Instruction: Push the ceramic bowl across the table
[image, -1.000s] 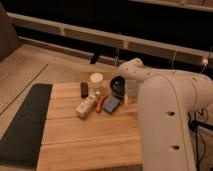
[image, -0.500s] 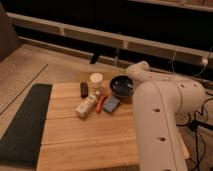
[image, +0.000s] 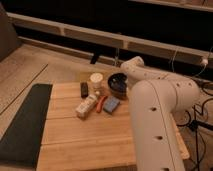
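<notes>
Ceramic bowl (image: 118, 83) sits near the table's (image: 85, 142) far edge, just right of the white cup (image: 95, 80), slightly farther back than a second ago. Gripper (image: 125, 75) is at the bowl's right rim; open or closed cannot be told. White bottle (image: 86, 105) and blue pad (image: 111, 104) crowd its near side; bare planks lie nearer the camera.
</notes>
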